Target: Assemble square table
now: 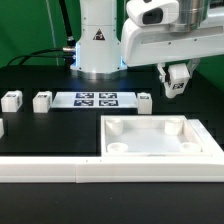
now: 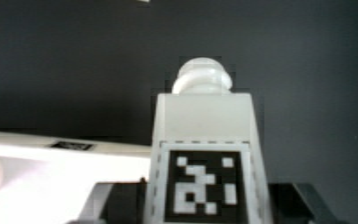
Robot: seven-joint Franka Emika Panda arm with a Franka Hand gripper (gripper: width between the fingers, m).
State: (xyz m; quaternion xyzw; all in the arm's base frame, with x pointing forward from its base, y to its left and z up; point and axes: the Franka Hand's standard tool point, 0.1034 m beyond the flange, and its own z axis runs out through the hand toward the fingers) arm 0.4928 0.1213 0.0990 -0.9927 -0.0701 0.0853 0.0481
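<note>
**Exterior view.** The hand hangs at about two o'clock in the picture, clear of the worktop. It is closed around the held leg, which it carries tilted. I judge the leg is on its way to a corner socket. The square tabletop lies flat at five o'clock with its rim up. Its six o'clock side sits against the rail fence, probably so that it cannot slide while legs go in.

The loose legs wait in a row beside the marker board, within easy reach. Two are on the board's nine o'clock side and one is on its three o'clock side.

A white scrap at the picture's nine o'clock edge is cut off, and I cannot tell what it is. The hand's fingertips are too small to separate, but the tabletop's nearer sockets are easy to make out.

**Wrist view.** The held leg fills the middle with its tag facing the camera. Its rounded end points away from the wrist, which would suit lowering it end-first. Dark fingers press on both of its flanks. Beyond it is mostly bare worktop. A blurred white edge carries a small tag; it may be the tabletop's rim, but I cannot be sure. The leg hides whatever lies directly beneath it, so no socket shows.
</note>
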